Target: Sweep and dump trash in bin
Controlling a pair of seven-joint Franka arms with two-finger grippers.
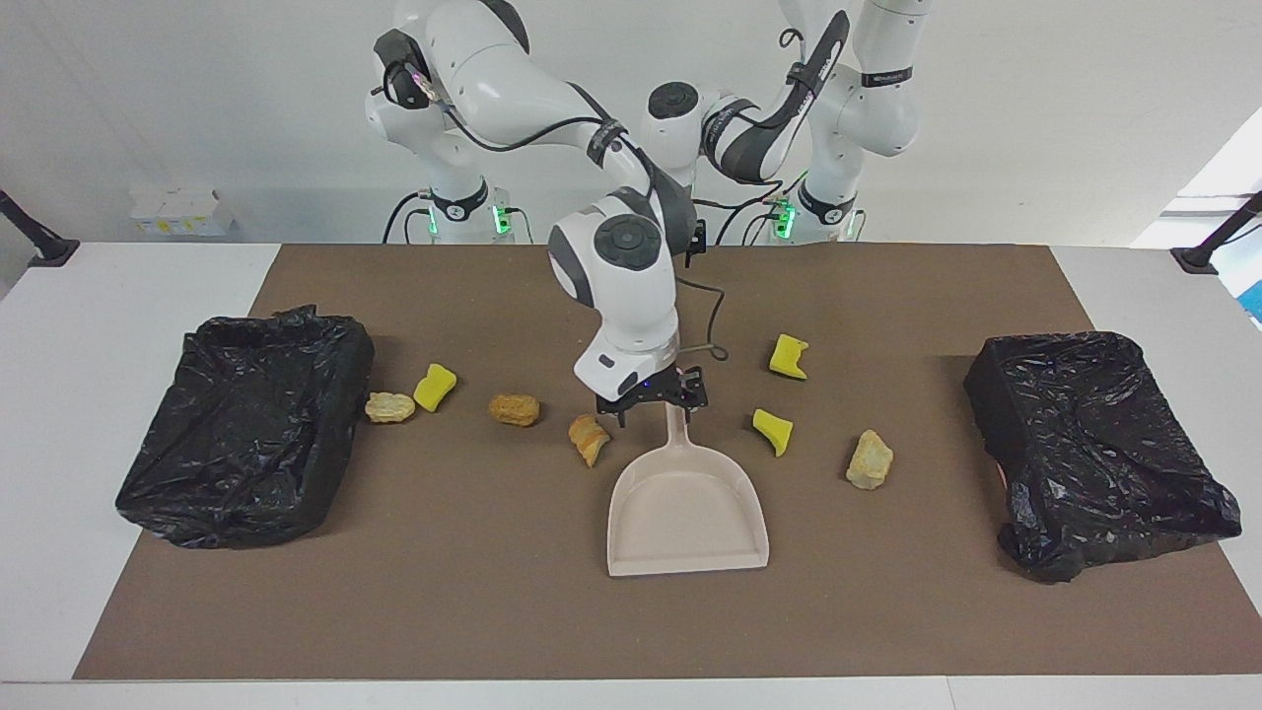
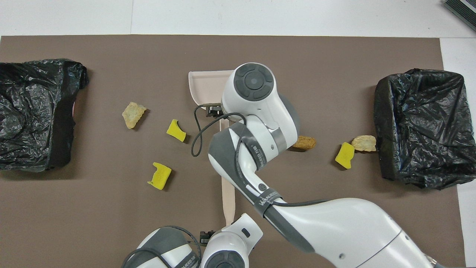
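1. Right gripper (image 1: 653, 396) is seen open above the beige plastic dustpan (image 1: 687, 513), where the handle joins the pan. Left gripper (image 2: 205, 236) is held over the dustpan's long beige handle (image 2: 228, 193).
2. Yellow sponge scraps (image 1: 773, 430) and tan bread-like lumps (image 1: 514, 409) are scattered beside the dustpan.
3. Two black-bagged bins (image 1: 246, 424) are set at the ends of the brown surface (image 1: 631, 621).
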